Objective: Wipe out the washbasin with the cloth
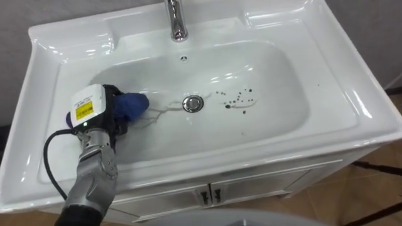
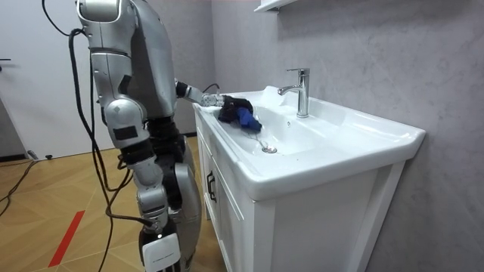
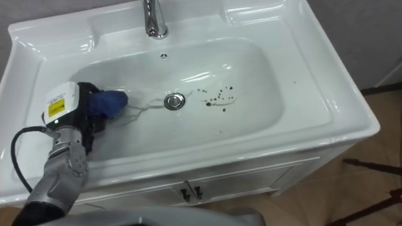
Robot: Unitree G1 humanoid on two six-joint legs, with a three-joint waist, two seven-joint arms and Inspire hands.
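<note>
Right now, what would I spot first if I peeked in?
The robot's left hand holds a blue cloth in the white basin, left of the drain. Dark specks dot the bowl right of the drain. A shiny faucet stands at the back.

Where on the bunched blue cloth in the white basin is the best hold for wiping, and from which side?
Its left end, coming from the white basin's left slope, as the left hand holds the bunched blue cloth now: the free end points at the round metal drain and the black specks, so it can likely push straight across.
</note>
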